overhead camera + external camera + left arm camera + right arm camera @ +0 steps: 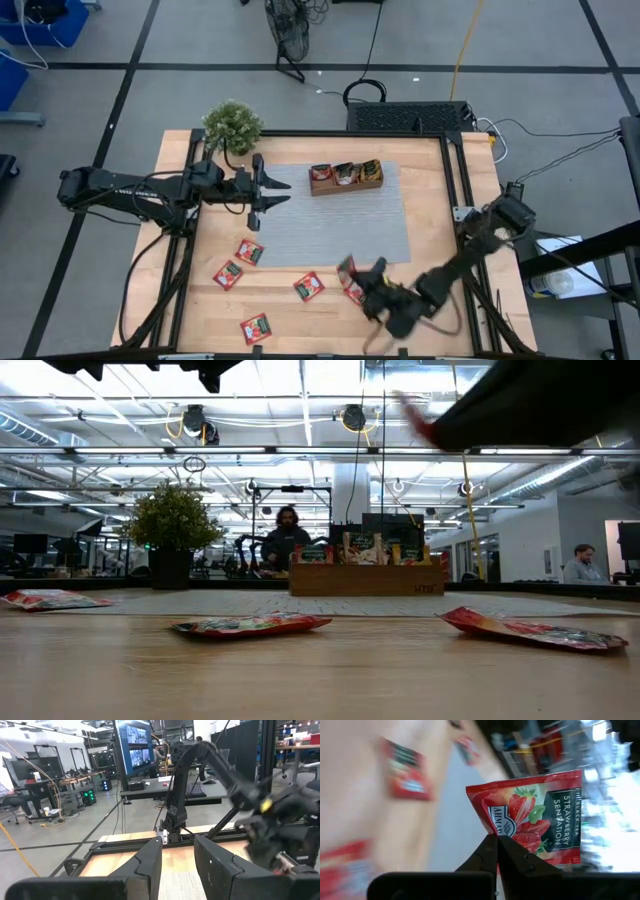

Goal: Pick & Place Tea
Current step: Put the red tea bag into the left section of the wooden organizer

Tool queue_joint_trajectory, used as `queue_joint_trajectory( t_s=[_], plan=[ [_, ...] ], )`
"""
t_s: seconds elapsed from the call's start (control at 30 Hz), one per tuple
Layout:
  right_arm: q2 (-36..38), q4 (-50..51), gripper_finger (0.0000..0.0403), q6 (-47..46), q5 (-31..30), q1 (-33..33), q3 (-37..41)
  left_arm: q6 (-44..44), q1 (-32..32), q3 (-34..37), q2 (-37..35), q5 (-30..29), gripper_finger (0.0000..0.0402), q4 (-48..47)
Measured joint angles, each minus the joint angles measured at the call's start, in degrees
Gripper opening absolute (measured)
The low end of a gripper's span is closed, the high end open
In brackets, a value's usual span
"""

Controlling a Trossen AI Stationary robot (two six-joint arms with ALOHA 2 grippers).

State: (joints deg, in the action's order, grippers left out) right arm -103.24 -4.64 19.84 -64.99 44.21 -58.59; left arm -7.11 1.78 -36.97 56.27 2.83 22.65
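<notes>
The right gripper (497, 851) is pinched tight on a red strawberry tea packet (535, 815), lifted off the table at about 5 o'clock, just past the grey mat's (340, 225) near edge. Other red packets (240, 270) lie at 7 o'clock. The wooden tray (345, 178) sits at 12 o'clock. The left gripper (272, 190) waits at 10 o'clock, fingers narrowly apart and empty

Bright, even overhead light from ceiling strip lamps (300, 452), blown out in the low view. Soft, faint shadows on the desk (290, 320). Right wrist view heavily motion-blurred; only the held tea packet (540, 815) reads sharp, with glare at 3 o'clock. Low view: dark smeared arm (530, 400) at 1 o'clock. Left wrist view: other arm (260, 805) blurred.
</notes>
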Motion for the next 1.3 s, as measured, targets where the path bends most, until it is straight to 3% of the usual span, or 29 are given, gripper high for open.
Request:
queue_joint_trajectory(
  t_s=[0.13,0.2,0.37,0.57,0.73,0.87,1.07,1.3],
  plan=[
    [-2.1,-29.7,0.0000,22.4,-2.6,-6.3,7.8,2.4,0.0,0.0,0.0,0.0,0.0118,0.2],
    [-2.5,-40.9,0.0000,28.9,-0.7,-9.4,11.0,3.5,0.0,0.0,0.0,0.0,0.0118,0.1],
    [-2.5,-54.0,0.0000,40.1,0.6,-15.4,15.4,6.8,0.0,0.0,0.0,0.4,0.0118,-0.5],
    [-2.5,-55.5,0.0000,42.9,5.5,-20.6,15.7,12.5,0.0,0.0,3.9,-3.2,0.0118,2.4],
    [-2.5,-55.1,0.0000,41.1,10.4,-23.6,15.7,25.3,0.0,0.0,14.3,-12.1,0.0118,8.1],
    [-2.5,-55.0,0.0000,41.1,11.3,-26.0,15.7,27.1,0.3,0.0,21.1,-13.0,0.0125,11.0],
    [-2.5,-52.0,0.0000,38.5,11.3,-29.6,15.7,29.5,0.3,0.0,27.4,-13.0,0.0192,18.0],
    [-2.5,-52.5,0.0000,37.8,13.4,-31.5,15.7,30.6,0.3,0.0,27.8,-14.9,0.0266,17.6]
  ],
)
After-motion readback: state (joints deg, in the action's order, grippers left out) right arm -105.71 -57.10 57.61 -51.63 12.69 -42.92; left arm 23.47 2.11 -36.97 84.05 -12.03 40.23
